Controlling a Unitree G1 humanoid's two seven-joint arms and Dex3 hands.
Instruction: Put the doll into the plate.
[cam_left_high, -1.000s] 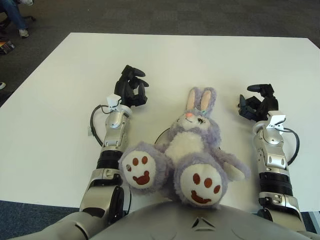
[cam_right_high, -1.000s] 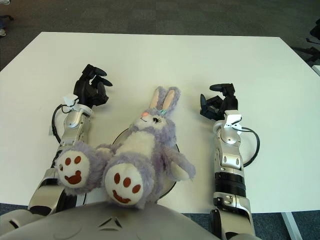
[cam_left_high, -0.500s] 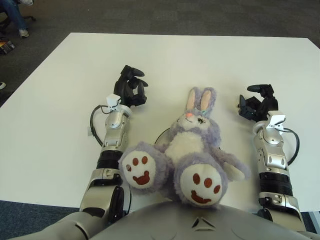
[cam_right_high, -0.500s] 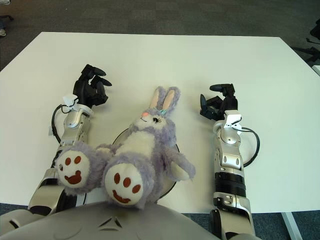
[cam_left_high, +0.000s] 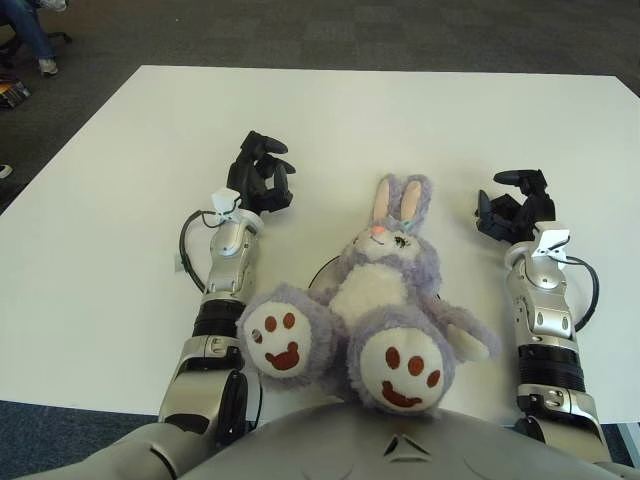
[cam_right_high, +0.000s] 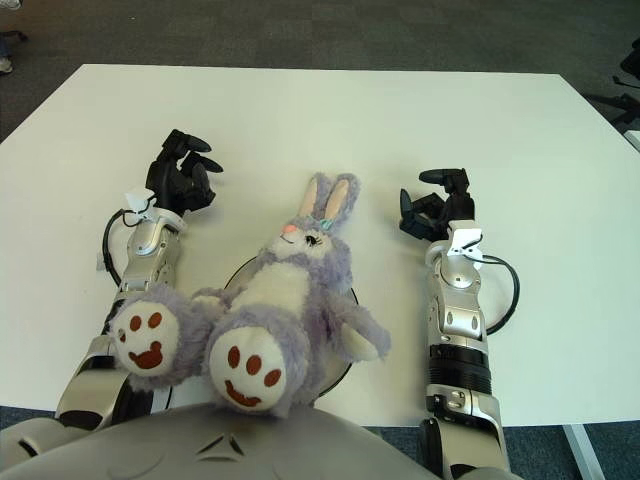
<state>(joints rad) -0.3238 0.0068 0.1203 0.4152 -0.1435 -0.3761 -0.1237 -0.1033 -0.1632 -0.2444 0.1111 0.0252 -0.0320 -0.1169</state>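
Silver jointed arms, black hands, black cables

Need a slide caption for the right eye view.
Plush bunny doll lying on the plate, left hand and right hand partly curled beside it.

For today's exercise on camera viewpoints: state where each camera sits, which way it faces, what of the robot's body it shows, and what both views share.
Left eye view: on the head, facing forward and down at the table; shows both arms and the torso.
Right eye view: just beside it, same aim; same body parts.
Shared: left robot hand, right robot hand, both holding nothing, and the doll lying on the plate.
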